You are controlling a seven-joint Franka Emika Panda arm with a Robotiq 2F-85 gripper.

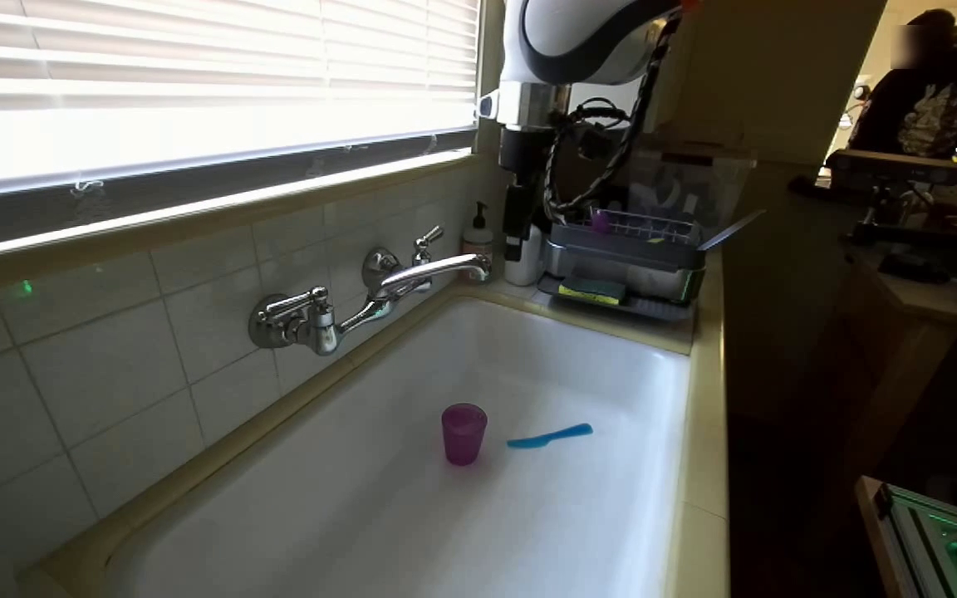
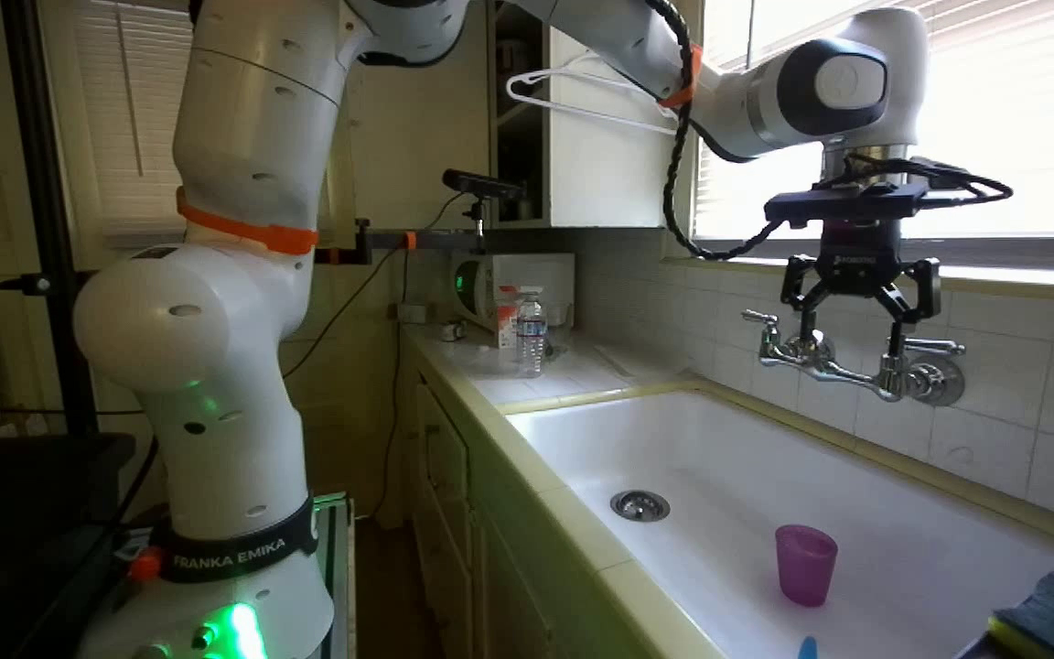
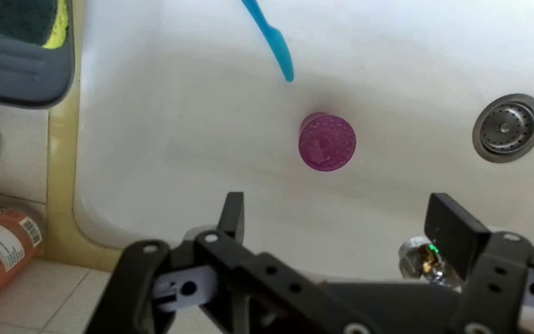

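Observation:
My gripper [image 3: 336,215] is open and empty, pointing down above the sink. It also shows in both exterior views [image 1: 517,245] [image 2: 851,343], close to the chrome faucet [image 1: 433,267] [image 2: 843,371], part of which shows beside one finger in the wrist view [image 3: 422,260]. Whether they touch cannot be told. A purple cup [image 1: 463,436] [image 2: 805,566] [image 3: 326,144] stands upright on the floor of the white sink [image 1: 321,507] [image 2: 719,458], below and apart from the gripper. A blue plastic knife [image 1: 551,436] [image 3: 274,39] lies near the cup; only its tip [image 2: 807,648] shows in an exterior view.
A drain [image 2: 639,505] [image 3: 508,128] is in the sink floor. At one sink end stand a dish rack [image 1: 624,253], a green-yellow sponge [image 1: 591,291] [image 3: 56,28], an orange-labelled soap bottle [image 1: 478,239] [image 3: 5,250] and a white bottle [image 1: 522,259]. A water bottle [image 2: 532,334] stands on the opposite counter.

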